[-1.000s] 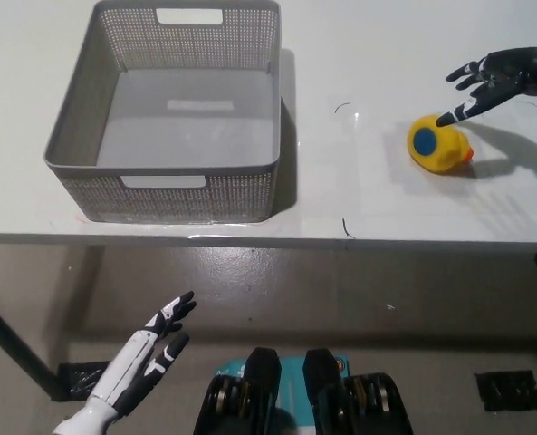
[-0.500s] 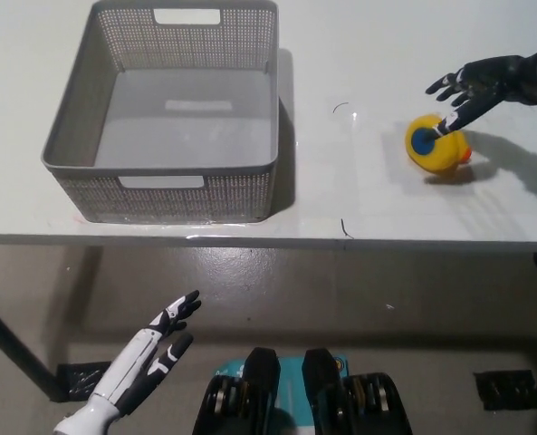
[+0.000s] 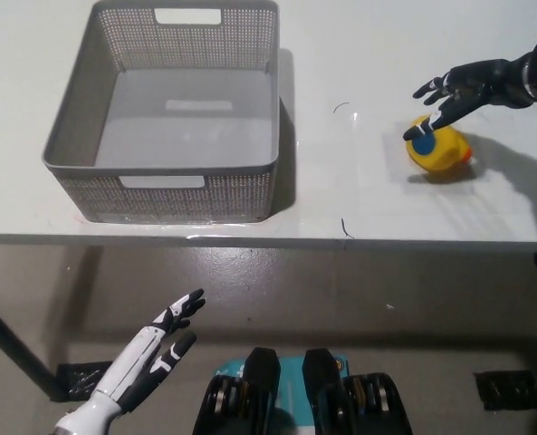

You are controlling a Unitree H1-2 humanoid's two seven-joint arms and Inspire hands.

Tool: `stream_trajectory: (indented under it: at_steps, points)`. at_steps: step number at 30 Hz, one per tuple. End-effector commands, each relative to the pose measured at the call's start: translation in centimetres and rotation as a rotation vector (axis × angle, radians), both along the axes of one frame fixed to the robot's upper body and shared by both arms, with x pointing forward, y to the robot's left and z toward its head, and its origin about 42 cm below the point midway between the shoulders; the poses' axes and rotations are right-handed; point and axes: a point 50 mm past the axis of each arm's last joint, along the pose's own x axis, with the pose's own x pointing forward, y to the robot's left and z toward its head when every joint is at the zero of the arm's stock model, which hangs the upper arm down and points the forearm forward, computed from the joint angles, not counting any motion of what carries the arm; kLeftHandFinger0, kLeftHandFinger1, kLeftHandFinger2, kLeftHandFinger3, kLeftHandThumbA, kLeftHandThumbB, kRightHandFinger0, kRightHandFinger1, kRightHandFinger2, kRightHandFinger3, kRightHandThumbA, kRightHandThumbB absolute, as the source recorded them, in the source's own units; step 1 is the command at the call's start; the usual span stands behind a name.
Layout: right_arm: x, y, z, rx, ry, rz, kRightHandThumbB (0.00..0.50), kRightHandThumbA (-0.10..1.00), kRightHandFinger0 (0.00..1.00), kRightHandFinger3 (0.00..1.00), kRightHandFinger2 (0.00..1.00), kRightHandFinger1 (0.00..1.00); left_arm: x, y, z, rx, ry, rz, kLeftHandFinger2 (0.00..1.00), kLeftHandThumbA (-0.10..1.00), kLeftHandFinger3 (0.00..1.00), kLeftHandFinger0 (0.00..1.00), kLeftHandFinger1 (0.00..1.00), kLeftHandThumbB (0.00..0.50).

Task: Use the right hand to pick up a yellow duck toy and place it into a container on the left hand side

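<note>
Sliding my right hand [image 3: 463, 88] leftward over yellow duck [image 3: 438, 147], fingers spread, nothing gripped yet; grasp next. Left hand [image 3: 150, 352] idle low, open; basket [image 3: 164, 168] waiting.

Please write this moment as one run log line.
right hand: open, over yellow duck toy | grey basket: empty | left hand: open, idle
</note>
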Motion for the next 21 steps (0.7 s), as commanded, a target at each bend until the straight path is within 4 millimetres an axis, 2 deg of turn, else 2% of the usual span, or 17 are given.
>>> stream_trajectory:
  at_steps: [1,6,7,9,14,19,21]
  points:
    - [0.6,-0.1,4.4,0.018,-0.102,0.005,0.426,1.0,1.0,1.0,1.0,1.0,0.4,0.4,1.3,-0.007,-0.047,-0.015,1.0,1.0,1.0,1.0,1.0,0.264]
    - [0.6,-0.3,4.7,0.005,-0.094,-0.021,0.451,1.0,1.0,1.0,1.0,1.0,0.4,0.4,1.3,0.002,-0.056,-0.015,1.0,1.0,1.0,1.0,1.0,0.252]
    - [0.6,-0.2,4.7,0.005,-0.094,-0.019,0.441,1.0,1.0,1.0,1.0,1.0,0.3,0.5,1.3,0.002,-0.06,-0.014,1.0,1.0,1.0,1.0,1.0,0.244]
    - [0.5,-0.4,4.7,0.002,-0.1,0.021,0.385,1.0,1.0,1.0,1.0,1.0,0.2,0.5,1.4,0.007,-0.059,-0.012,1.0,1.0,1.0,1.0,1.0,0.238]
    - [0.6,-0.5,4.7,-0.012,-0.097,-0.017,0.403,1.0,1.0,1.0,1.0,1.0,0.0,0.6,1.5,0.006,-0.063,-0.007,1.0,1.0,1.0,1.0,1.0,0.222]
    - [0.6,-0.8,3.9,-0.005,-0.093,-0.034,0.384,1.0,1.0,1.0,1.0,1.0,-0.2,0.6,1.5,0.002,-0.073,-0.005,1.0,1.0,1.0,1.0,1.0,0.216]
    - [0.5,-0.8,3.4,0.005,-0.089,-0.028,0.348,1.0,1.0,1.0,1.0,1.0,-0.4,0.6,1.4,0.009,-0.075,-0.003,1.0,1.0,1.0,1.0,1.0,0.213]
